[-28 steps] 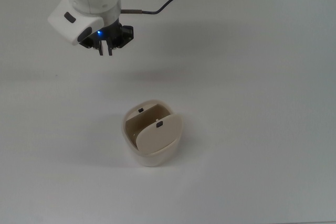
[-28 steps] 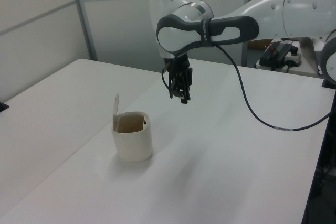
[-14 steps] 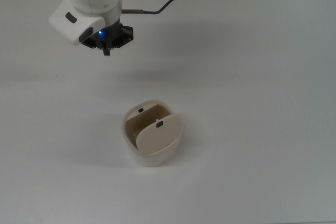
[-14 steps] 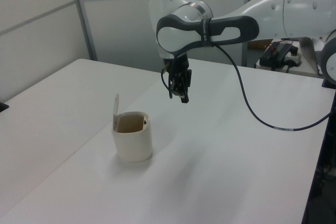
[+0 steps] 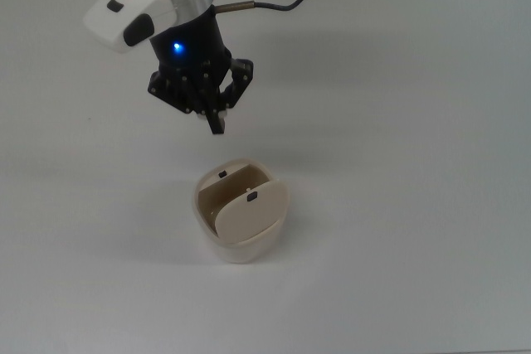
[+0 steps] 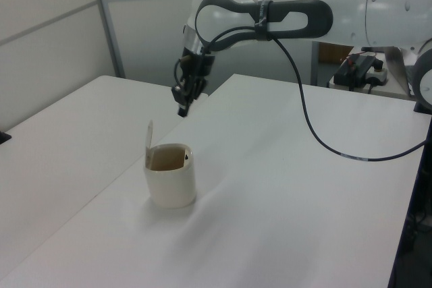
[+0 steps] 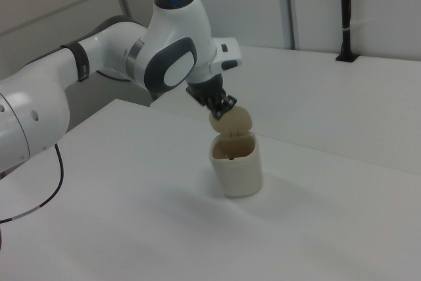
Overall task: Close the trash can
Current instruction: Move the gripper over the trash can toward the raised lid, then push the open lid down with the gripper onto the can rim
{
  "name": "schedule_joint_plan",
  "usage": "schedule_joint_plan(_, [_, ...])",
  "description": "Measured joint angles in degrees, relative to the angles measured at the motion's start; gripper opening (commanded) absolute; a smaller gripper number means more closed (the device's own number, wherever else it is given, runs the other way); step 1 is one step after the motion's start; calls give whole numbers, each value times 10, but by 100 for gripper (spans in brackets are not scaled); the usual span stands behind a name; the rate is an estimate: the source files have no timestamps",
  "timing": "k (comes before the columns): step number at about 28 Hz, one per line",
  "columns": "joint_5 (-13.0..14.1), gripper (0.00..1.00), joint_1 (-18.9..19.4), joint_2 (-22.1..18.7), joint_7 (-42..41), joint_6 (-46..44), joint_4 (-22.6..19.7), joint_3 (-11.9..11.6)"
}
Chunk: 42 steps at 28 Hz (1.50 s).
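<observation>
From the top view, my black two-finger gripper (image 5: 216, 124) hangs in the air over the smooth matte white table (image 5: 398, 122), its tip just short of the far rim of the small cream plastic trash can (image 5: 239, 211). My fingers are pressed together into a single dark tip, with nothing between them. A blue light glows on the black hand above them, and the glossy white arm shell is cut off by the top edge. The can is a rounded square with soft corners; its flat oval lid (image 5: 250, 210) stands tipped up across the opening, so the brownish inside shows behind it. A tiny black knob (image 5: 253, 196) sits near the lid's upper edge, and a second small dark mark shows on the inner wall.

In the left view, my gripper (image 6: 183, 108) points down and slightly to the left view's left, above and behind the can (image 6: 170, 175), clear of it. The lid (image 6: 148, 137) appears only as a thin upright sliver on the can's near-left rim. A black cable (image 6: 317, 133) loops from my arm; the arm's base runs out of the left view's right.

In the right view, my gripper (image 7: 221, 108) partly overlaps the raised lid (image 7: 231, 122); I cannot tell whether it touches. The can (image 7: 237, 164) sits on the table, with its far wall visible below the lid.
</observation>
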Motion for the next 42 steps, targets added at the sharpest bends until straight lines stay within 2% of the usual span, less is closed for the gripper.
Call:
schedule_joint_plan(8, [3,0,20,27,55,189,-1,8])
schedule_joint_plan(17, [1,0,48,61,66,258,-1,10])
schedule_joint_plan(29, [-37,0,57,89,67,253,-9,7])
schedule_joint_plan(36, [-51,0,50,89,67,174,-12,-8])
schedule_joint_plan(42, [-87,0,47,89,67,84,-13,-15])
